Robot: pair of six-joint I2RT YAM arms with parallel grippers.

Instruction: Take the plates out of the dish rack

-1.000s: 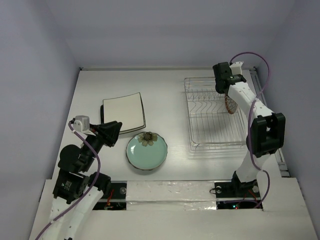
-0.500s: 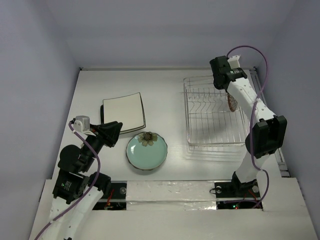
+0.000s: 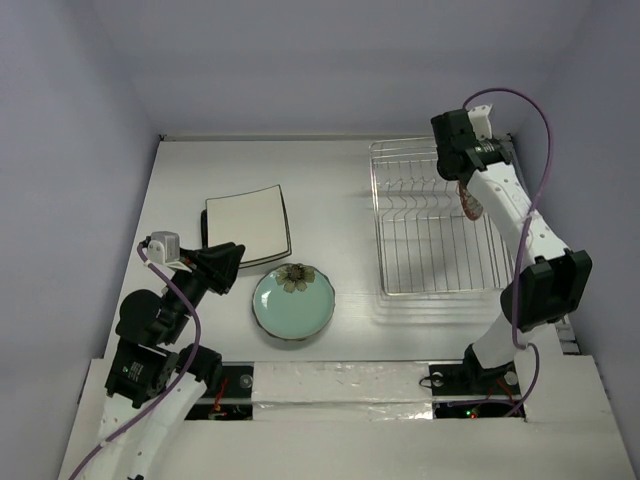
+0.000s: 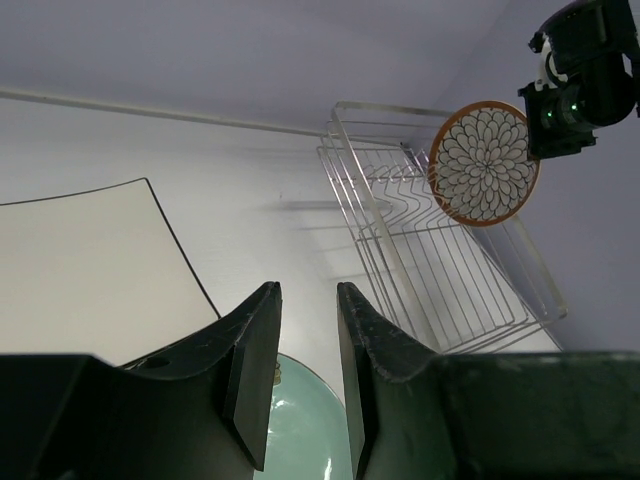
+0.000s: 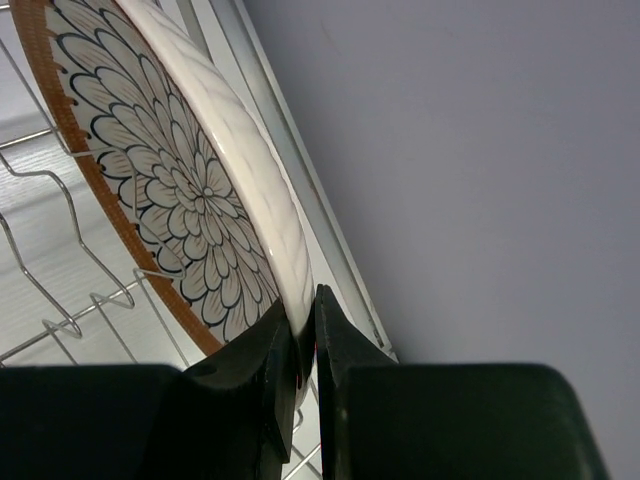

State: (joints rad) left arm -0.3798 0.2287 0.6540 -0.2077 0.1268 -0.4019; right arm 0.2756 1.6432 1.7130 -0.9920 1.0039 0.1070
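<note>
My right gripper (image 3: 466, 178) (image 5: 304, 312) is shut on the rim of the round brown-rimmed petal-patterned plate (image 5: 170, 190), holding it on edge in the far right of the silver wire dish rack (image 3: 435, 225). The plate also shows in the left wrist view (image 4: 484, 162) and as a sliver in the top view (image 3: 468, 202). Square cream-white plates with dark rims (image 3: 247, 225) lie stacked at left, over a dark square one whose edge peeks out. The round teal plate (image 3: 293, 305) lies flat in front of them. My left gripper (image 3: 228, 266) (image 4: 308, 300) is open and empty, above the teal plate's left side.
The rack (image 4: 430, 265) holds no other plates that I can see. The right wall stands close beside the rack and the held plate. The table's back edge (image 3: 330, 138) runs just behind the rack.
My right gripper has moved the petal-patterned plate, still among the rack tines, a little to the right. The rack shifted slightly. The left arm has not moved.
</note>
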